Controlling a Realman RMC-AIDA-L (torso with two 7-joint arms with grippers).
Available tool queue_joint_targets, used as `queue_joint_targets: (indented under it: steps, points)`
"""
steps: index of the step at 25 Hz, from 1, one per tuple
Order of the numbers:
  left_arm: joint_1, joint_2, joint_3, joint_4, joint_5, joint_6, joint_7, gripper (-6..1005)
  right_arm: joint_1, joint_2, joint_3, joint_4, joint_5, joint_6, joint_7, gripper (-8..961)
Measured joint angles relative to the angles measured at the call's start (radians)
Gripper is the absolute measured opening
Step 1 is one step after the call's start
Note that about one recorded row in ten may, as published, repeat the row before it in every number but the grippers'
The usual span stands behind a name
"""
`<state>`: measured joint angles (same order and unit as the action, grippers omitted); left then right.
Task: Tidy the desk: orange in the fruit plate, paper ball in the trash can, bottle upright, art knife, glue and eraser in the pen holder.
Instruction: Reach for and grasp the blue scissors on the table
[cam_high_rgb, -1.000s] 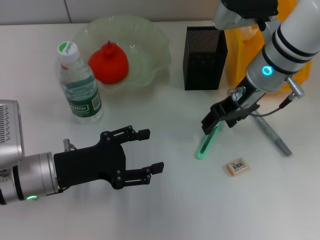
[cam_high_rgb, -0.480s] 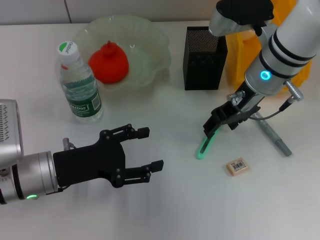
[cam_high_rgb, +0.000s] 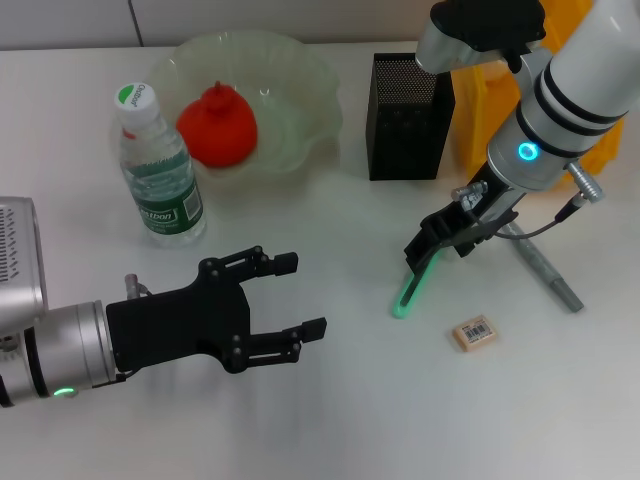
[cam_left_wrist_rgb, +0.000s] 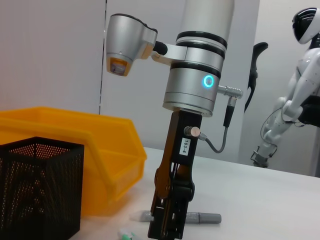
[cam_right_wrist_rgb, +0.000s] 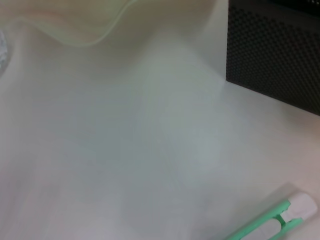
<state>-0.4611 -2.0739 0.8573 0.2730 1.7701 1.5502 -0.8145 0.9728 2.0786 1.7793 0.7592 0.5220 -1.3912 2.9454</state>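
Orange plated, bottle upright; right hand hovers over the green art knife at 4 o'clock; eraser waits, left hand open, empty.

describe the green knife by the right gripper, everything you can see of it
The knife is a slim, translucent green plastic stick with a paler slot along its middle and a whitish end cap, seen in the right wrist view. It lies flat on the white table, angled, in front of the pen holder and apart from the eraser. The right gripper is at its upper end, covering that tip; it does not have a grip.
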Motion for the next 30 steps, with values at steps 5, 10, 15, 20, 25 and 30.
queue_joint_targets:
  steps: [5, 10, 15, 20, 25, 30]
  points:
    - [-0.001, -0.001, -0.006, 0.0, 0.0, -0.001, 0.0, 815, 0.003, 0.0, 0.0, 0.0, -0.001, 0.004, -0.004, 682]
    - [-0.001, -0.002, -0.008, 0.0, -0.008, -0.012, 0.0, 815, 0.001, 0.0, 0.0, 0.0, 0.0, 0.012, -0.006, 682]
    - [-0.001, -0.002, -0.008, 0.0, -0.011, -0.015, 0.0, 815, 0.0, 0.0, 0.0, 0.0, 0.003, 0.013, -0.015, 682]
    - [-0.001, -0.002, -0.006, 0.0, -0.012, -0.015, 0.0, 815, 0.0, 0.0, -0.001, 0.0, 0.002, 0.014, -0.015, 682]
    - [-0.001, -0.002, -0.004, -0.008, -0.012, -0.015, 0.005, 815, 0.001, 0.0, -0.031, -0.001, 0.002, 0.025, -0.015, 681]
    - [-0.001, -0.002, -0.007, -0.024, -0.013, -0.015, 0.032, 815, 0.006, 0.0, -0.041, -0.001, 0.0, 0.024, -0.011, 681]
